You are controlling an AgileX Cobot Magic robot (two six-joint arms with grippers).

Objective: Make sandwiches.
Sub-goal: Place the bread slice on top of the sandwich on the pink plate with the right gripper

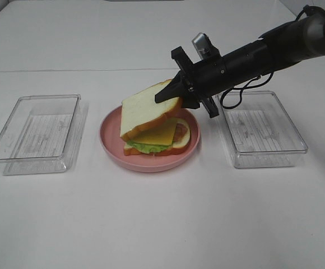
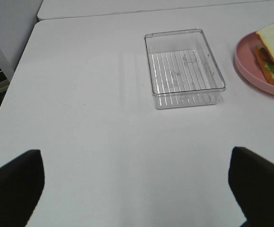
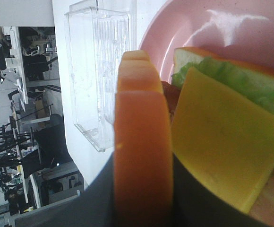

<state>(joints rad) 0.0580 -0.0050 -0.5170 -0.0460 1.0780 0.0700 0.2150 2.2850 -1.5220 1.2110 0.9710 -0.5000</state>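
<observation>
The right gripper (image 1: 172, 94) is pinched shut on the crust edge of the top bread slice (image 1: 145, 112), holding it tilted over the rest of the sandwich (image 1: 159, 137) on the pink plate (image 1: 113, 147). The slice looks light and foamy, so an edge grip seems right, though the cheese (image 3: 219, 142) could slide. The left gripper (image 2: 137, 189) hangs wide open, empty, well off by the left tray (image 2: 184, 66).

The plate (image 1: 113, 147) sits at the table (image 1: 162, 224) centre, between two trays: one tray (image 1: 36, 133) to its left, the other tray (image 1: 263, 130) to its right. The sandwich stack (image 1: 158, 140) lies on the plate, with the top bread slice (image 1: 145, 115) tilted above it.
</observation>
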